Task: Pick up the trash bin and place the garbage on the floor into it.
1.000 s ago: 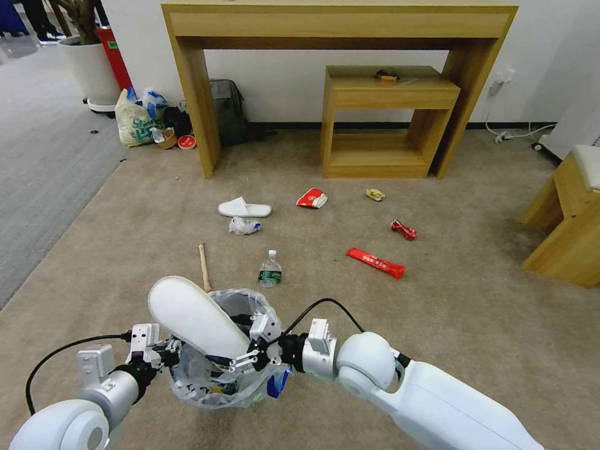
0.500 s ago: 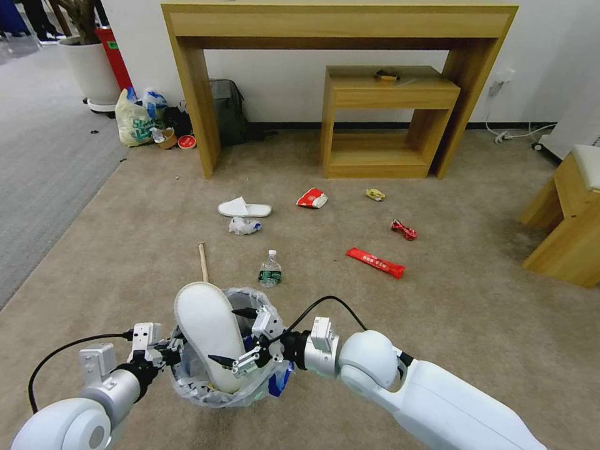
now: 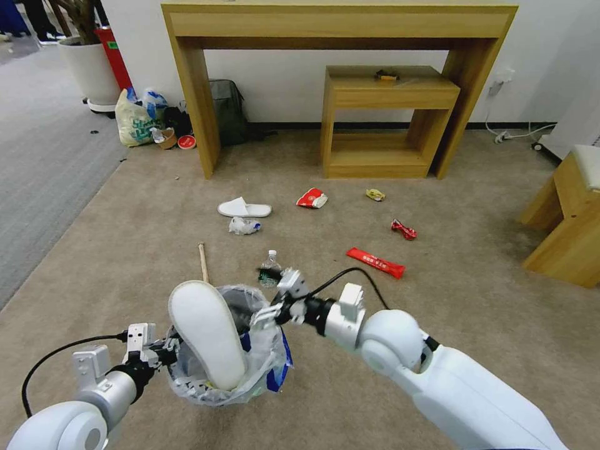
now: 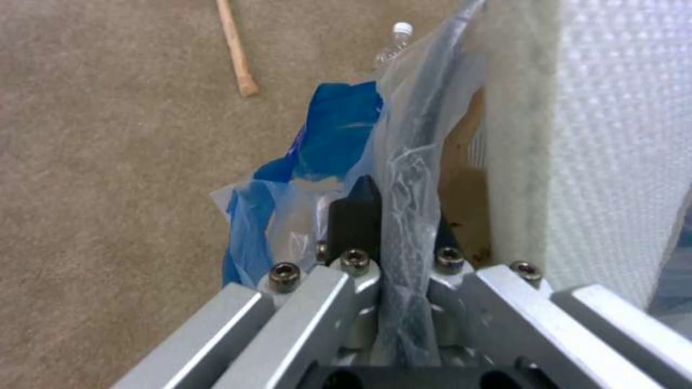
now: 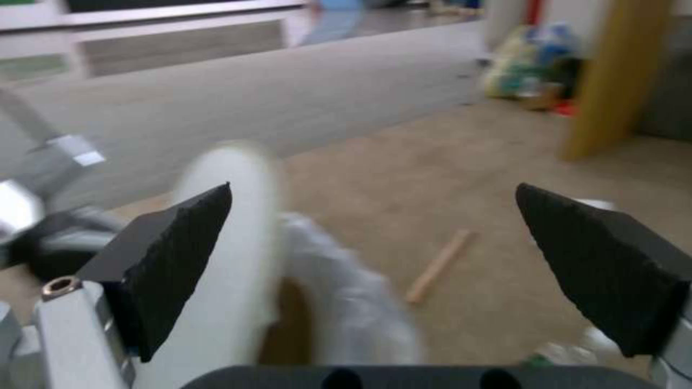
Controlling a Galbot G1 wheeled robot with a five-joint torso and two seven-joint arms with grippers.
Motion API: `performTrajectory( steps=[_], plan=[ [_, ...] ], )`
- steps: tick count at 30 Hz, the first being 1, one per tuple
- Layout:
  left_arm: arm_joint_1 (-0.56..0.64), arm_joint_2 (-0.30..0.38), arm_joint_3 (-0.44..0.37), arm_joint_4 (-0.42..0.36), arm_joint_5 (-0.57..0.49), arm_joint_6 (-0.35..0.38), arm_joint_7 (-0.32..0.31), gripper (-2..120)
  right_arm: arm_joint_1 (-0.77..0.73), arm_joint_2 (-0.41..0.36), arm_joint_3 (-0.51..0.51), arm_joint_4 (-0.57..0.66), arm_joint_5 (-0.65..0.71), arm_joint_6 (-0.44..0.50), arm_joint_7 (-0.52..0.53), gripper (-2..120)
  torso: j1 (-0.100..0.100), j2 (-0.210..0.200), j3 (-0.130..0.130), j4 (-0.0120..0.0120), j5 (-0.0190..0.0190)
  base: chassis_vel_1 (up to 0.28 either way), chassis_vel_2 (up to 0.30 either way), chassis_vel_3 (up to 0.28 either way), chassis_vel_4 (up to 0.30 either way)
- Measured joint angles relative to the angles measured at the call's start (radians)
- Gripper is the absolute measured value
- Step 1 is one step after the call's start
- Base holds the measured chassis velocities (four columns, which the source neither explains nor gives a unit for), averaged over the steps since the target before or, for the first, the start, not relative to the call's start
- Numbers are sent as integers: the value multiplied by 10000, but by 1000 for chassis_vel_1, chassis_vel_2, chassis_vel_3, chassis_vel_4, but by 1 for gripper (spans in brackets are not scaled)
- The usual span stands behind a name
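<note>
The trash bin (image 3: pixel 262 369), black with a crinkly plastic liner, hangs just above the floor (image 3: pixel 475 294). My left gripper (image 3: pixel 165 357) is shut on its near-left rim; the left wrist view shows the fingertips (image 4: pixel 354 216) pinching rim and liner. A white slipper (image 3: pixel 206 331) stands upright inside the bin, sole toward me. My right gripper (image 3: pixel 267 299) is open above the bin's far right rim, holding nothing. On the carpet lie a wooden stick (image 3: pixel 203 262), a bottle (image 3: pixel 270 272), a second slipper (image 3: pixel 244 208), a tissue (image 3: pixel 242 226) and several wrappers, one a long red wrapper (image 3: pixel 375 262).
A tall wooden table (image 3: pixel 337 25) and a lower one (image 3: pixel 387 94) stand against the far wall. A grey backpack (image 3: pixel 228 112) and a bulging yellow bag (image 3: pixel 134 122) sit at the back left. A wooden stool (image 3: pixel 565 219) is on the right, and grey carpet (image 3: pixel 44 169) on the left.
The right gripper let go of the white slipper, which now stands in the bin. That gripper rose and drew back toward the far right rim. The left gripper kept its hold.
</note>
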Motion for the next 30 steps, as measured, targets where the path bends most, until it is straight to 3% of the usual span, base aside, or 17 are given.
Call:
performTrajectory(
  steps=[5,8,9,13,17,24,30],
  plan=[
    [69,-8,-60,45,-14,0,6,0,-581,-48,1141,26,229,-713,953,100,0,0,0,-1,-2,0,0,0,0],
    [134,23,-112,44,-37,0,39,0,-1628,0,2617,74,-86,-848,1402,100,0,0,0,-2,0,0,0,0,0],
    [142,36,-115,43,-38,0,42,0,-2115,85,3246,134,-246,-787,1411,100,0,0,0,-2,1,0,0,0,0],
    [148,53,-116,42,-40,0,44,0,-2838,228,4120,225,-474,-662,1387,100,0,0,0,-5,1,0,0,0,0],
    [134,48,-104,52,-30,0,61,0,-4420,853,5869,369,-1065,-296,867,100,0,0,0,-5,0,0,0,0,0],
    [269,65,-98,-26,-14,0,118,0,-5570,1990,7053,599,-1523,88,316,100,0,0,-1,-1,0,0,0,0,0],
    [373,59,-98,-73,7,0,177,0,-5751,2207,7344,732,-1727,215,66,100,0,0,-1,-2,-1,0,0,0,0]
  ],
)
